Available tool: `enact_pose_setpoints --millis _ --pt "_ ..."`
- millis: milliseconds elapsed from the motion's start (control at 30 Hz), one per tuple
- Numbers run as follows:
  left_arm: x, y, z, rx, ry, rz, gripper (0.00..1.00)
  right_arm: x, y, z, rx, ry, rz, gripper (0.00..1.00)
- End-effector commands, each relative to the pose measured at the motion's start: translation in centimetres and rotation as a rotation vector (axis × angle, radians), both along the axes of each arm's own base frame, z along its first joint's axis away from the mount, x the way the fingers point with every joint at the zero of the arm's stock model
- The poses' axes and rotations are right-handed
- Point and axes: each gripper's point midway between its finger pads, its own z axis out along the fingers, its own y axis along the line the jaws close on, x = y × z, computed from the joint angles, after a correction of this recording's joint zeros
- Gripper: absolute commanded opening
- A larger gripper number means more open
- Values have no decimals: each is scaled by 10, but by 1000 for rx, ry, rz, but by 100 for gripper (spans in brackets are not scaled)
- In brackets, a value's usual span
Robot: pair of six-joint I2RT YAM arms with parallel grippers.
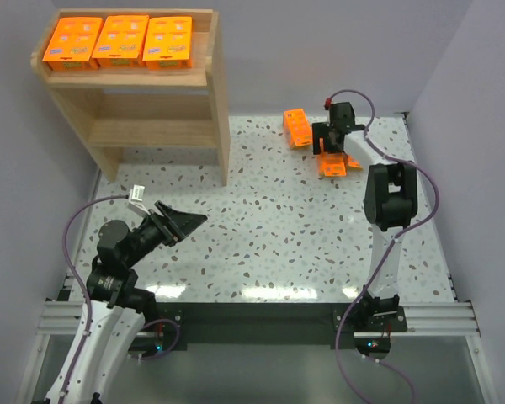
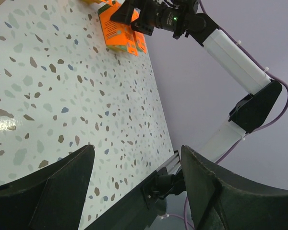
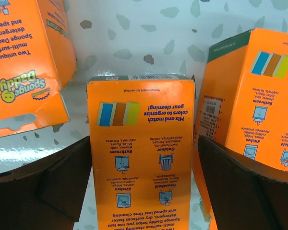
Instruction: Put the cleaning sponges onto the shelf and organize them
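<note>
Bench (image 1: 278, 236) is white terrazzo with grey-brown flecks, glossy along the near edge, and the walls are plain lavender. The shelf (image 1: 217, 93) is pale raw wood with two tiers and solid side panels, at far left. I've got three cleaning sponges (image 1: 120, 40) lying flat in a row on its top tier, side by side: rectangular orange card packs with small pale and blue marks. The rest are on the bench at far right, one (image 1: 297, 128) just left of the right arm and another (image 1: 332, 166) poking out beneath it. The right claw (image 1: 328, 145) has its jaws spread wide either side of the middle pack (image 3: 141, 120), whose printed face is up; I can't tell if the pads touch it. The left claw (image 1: 181, 223) hangs over the bench at near left, jaws apart, gripping nothing.
</note>
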Motion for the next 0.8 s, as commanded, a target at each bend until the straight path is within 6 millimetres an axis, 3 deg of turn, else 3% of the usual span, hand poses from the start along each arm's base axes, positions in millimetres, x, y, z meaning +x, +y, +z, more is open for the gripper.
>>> enact_pose_setpoints --millis 0,167,267,333,367,400,433,500,567,600,667,700,767 --pt "-1 -1 -2 4 -11 -4 78 -5 -13 1 -27 3 -72 91" --pt "0 -3 -5 -1 -6 -20 77 -22 -13 -8 7 45 -127 83" --pt "-1 -3 -7 7 -2 -26 77 -30 -6 -7 57 92 -145 65" --pt "-1 -4 -13 14 8 -30 77 -52 2 -9 114 158 -183 53" --pt "-1 -3 -16 18 19 -30 77 -55 9 12 159 113 -200 51" --pt "-2 -4 -19 21 24 -36 77 -62 12 18 180 99 -221 47" --pt "-2 -5 -23 24 32 -42 77 -78 15 10 186 122 -242 46" --pt "-2 -5 -29 39 49 -45 77 -100 27 31 233 110 -305 43" --pt "-2 -6 -38 55 72 -58 77 -132 45 26 253 171 -348 43" --pt "-1 -5 -43 79 75 -60 76 -144 52 36 265 165 -355 41" --pt "1 -4 -56 113 115 -62 76 -175 72 28 265 203 -404 41" --pt "2 -3 -61 137 117 -66 76 -186 82 34 298 197 -414 36" --pt "4 -3 -74 161 156 -70 75 -216 104 21 295 233 -449 31"
